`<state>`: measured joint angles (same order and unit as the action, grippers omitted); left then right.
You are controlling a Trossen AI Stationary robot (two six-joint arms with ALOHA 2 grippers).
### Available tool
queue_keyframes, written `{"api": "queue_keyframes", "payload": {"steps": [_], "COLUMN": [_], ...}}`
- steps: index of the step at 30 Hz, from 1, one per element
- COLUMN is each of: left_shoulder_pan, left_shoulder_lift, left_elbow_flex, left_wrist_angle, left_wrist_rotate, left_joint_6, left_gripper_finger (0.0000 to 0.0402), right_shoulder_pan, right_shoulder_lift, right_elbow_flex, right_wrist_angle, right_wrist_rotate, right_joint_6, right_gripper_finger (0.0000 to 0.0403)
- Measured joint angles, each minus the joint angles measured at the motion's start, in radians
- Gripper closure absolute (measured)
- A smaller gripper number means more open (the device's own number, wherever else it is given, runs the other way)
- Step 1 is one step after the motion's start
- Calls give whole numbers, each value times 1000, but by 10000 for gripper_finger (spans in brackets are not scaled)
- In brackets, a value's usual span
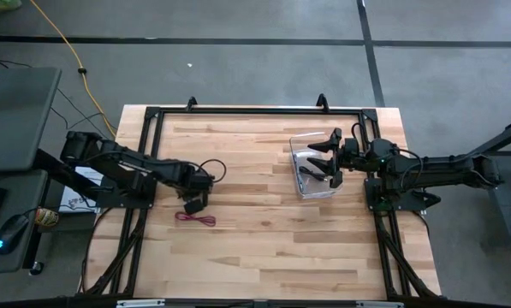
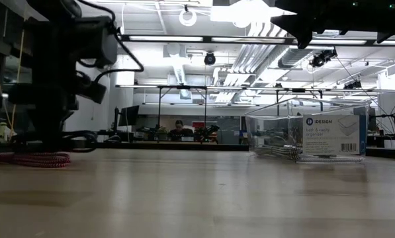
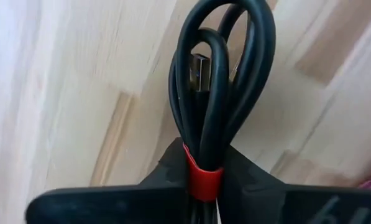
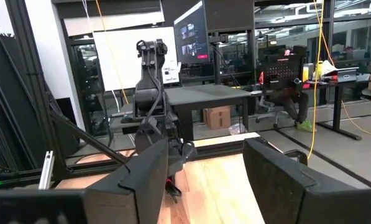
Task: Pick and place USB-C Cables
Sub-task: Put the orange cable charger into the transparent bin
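At left of centre in the overhead frame, the left gripper (image 1: 205, 181) is clamped on the black-and-red cable (image 3: 219, 99), its fingers (image 3: 166, 171) pinching the bundle at its red band, the black loops jutting out over the wooden table (image 1: 264, 248). Just below it in that frame the magenta-red cable (image 1: 195, 219) lies flat on the boards, apart from the gripper. At right of centre the clear box (image 1: 311, 167) sits on the table with black cable inside. The right gripper (image 1: 333, 158) hovers over the box's right edge, fingers (image 4: 278, 177) spread apart and holding nothing.
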<state>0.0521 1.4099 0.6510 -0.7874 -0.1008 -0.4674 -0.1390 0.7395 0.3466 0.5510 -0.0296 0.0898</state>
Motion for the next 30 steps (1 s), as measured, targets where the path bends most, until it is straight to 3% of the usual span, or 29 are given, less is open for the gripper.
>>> {"api": "queue_keyframes", "payload": {"steps": [17,26,30], "left_shoulder_pan": [2,18,28], "left_shoulder_lift": [-33,-171,-257], "left_elbow_flex": [26,26,26], "left_wrist_angle": [-11,-4,131], "left_wrist_rotate": [39,22,-29], "left_joint_6": [25,8,52], "left_gripper_finger": [397,398,398], "right_shoulder_pan": [0,0,0], "right_shoulder_lift": [0,0,0], "right_elbow_flex": [0,0,0], "right_wrist_angle": [-8,-8,-8], "right_wrist_rotate": [0,0,0], "right_joint_6": [3,0,0], "right_gripper_finger": [201,201,201]}}
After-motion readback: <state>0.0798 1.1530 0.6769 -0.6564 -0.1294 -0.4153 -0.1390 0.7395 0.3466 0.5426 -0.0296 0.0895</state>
